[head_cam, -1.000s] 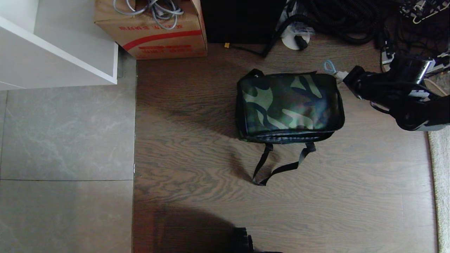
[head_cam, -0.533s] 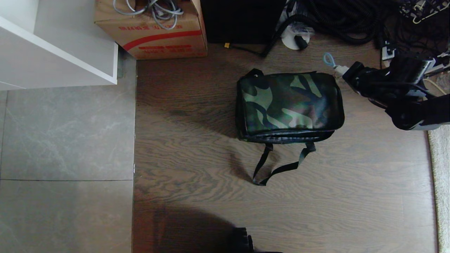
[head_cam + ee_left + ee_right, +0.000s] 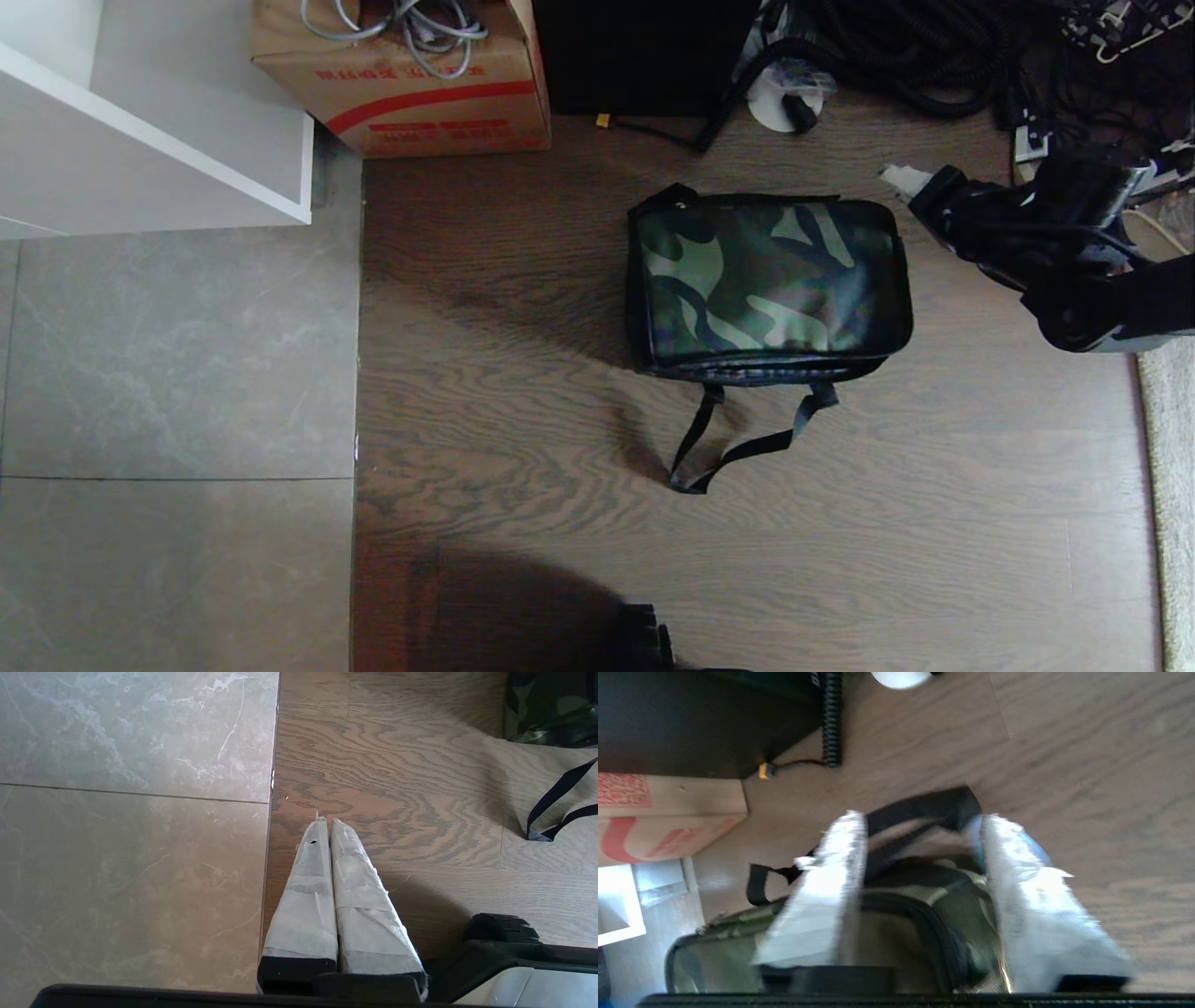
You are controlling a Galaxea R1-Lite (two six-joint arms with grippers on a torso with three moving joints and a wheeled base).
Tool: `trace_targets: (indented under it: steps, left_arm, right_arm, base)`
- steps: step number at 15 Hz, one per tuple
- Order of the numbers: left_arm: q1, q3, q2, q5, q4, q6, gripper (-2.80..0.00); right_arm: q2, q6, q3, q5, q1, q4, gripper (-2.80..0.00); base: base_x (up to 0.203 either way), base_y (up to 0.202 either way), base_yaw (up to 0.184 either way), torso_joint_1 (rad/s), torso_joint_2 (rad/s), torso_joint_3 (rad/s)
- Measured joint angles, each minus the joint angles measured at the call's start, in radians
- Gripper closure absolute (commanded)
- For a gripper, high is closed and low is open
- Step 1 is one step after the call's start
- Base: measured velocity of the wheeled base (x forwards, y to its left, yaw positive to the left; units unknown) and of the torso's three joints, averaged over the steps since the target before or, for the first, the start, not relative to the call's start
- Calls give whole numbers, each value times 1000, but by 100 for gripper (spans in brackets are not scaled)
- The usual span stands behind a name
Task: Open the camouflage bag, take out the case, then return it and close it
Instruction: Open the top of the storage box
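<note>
The camouflage bag point(image 3: 770, 285) is lying closed on the wooden floor point(image 3: 523, 439), its lid down and its black strap point(image 3: 738, 439) trailing in a loop toward the robot. The case is not showing anywhere.

The right end effector point(image 3: 904, 179) is hovering just beside the bag's far right corner, reaching in from the right. In the right wrist view its two white-wrapped fingers point(image 3: 822, 896) are standing apart, with nothing between them but the bag's end and black webbing point(image 3: 924, 807) below; they are not gripping anything.

The left end effector point(image 3: 325, 828) is hanging over the floor well apart from the bag, near the seam between the wood and the grey tiles point(image 3: 131, 812). Its padded fingers are pressed together and are holding nothing.

Beyond the bag, a cardboard box point(image 3: 411, 84) with red stripes is sitting beside a black box point(image 3: 644, 56), and a tangle of black cables point(image 3: 934, 56) is lying at the far right.
</note>
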Motion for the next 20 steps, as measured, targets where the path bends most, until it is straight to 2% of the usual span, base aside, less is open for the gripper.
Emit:
trace_targets:
  steps: [3,9,12,17,19,20]
  left_arm:
    - [0,0,0,0,0,0,0]
    - [0,0,0,-1,0,0,0]
    - [0,0,0,-1,0,0,0]
    - [0,0,0,-1,0,0,0]
    - [0,0,0,0,0,0,0]
    - [0,0,0,-1,0,0,0]
  right_arm:
    - [-39,8,89,29,-30,14,-280]
    - [-200,27,340,175,-75,98,-280]
    - [-274,27,465,242,-58,193,-280]
    - [-315,34,541,247,12,290,-280]
    - [-317,95,543,247,24,289,-280]
    - [-317,156,537,247,29,282,-280]
  base:
    - [0,0,0,0,0,0]
    - [0,0,0,0,0,0]
    - [0,0,0,0,0,0]
    - [0,0,0,0,0,0]
    - [0,0,0,0,0,0]
    - [0,0,0,0,0,0]
